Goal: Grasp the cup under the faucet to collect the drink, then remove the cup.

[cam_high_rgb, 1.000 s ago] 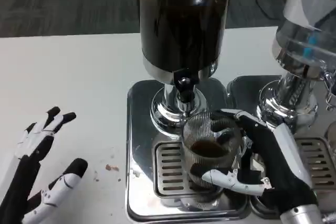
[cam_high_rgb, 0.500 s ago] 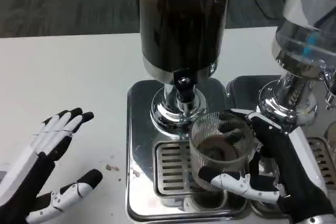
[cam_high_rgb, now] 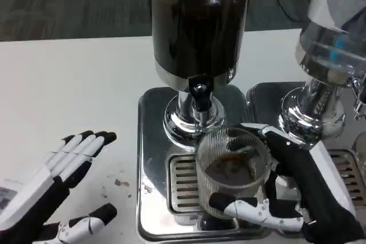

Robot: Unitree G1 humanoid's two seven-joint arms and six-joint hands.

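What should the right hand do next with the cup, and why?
Probably draw the cup toward the robot, off the tray. The right hand grips it, dark drink sits inside, and nothing visibly pours from the faucet.

**One head camera, looking steeply down at the dispensers**

A single view, taken from the robot's head or chest, faces forward and down onto the white table (cam_high_rgb: 68, 84). It sits close: the dark dispenser (cam_high_rgb: 197, 21) runs out of frame at 12 o'clock, and a second dispenser (cam_high_rgb: 334, 38) is cut off at 2 o'clock. The left hand (cam_high_rgb: 63, 187) enters from 8 o'clock, the right hand (cam_high_rgb: 286, 198) from 5 o'clock. Grey floor (cam_high_rgb: 68, 1) shows beyond the table's far edge.
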